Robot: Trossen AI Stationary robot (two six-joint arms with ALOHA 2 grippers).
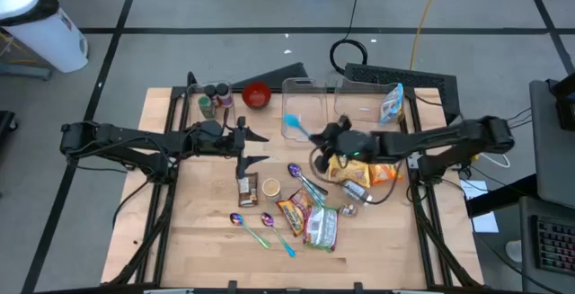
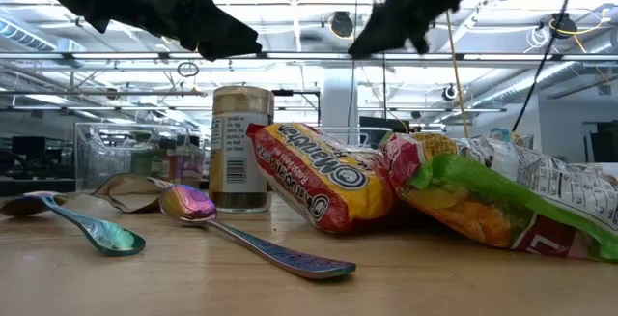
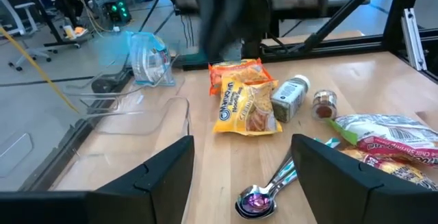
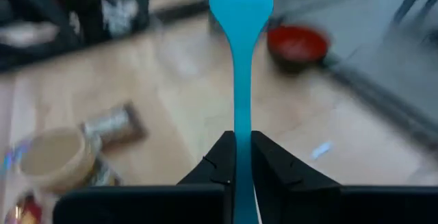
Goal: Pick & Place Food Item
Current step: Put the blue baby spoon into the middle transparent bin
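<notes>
- Table: wooden top, both arms above it.
- Clear container: at the far edge, beside a red bowl.
- Food packets: orange packet under the right arm; noodle packet and green-and-white packet near the front.
- Right gripper: raised mid-table, fingers clamped on the handle of a blue spoon.
- Left gripper: fingers apart, empty, above a brown jar.

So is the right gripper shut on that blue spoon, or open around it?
Shut on it. In the right wrist view the right gripper pinches the blue spoon by its handle, both fingers pressed against it.
</notes>
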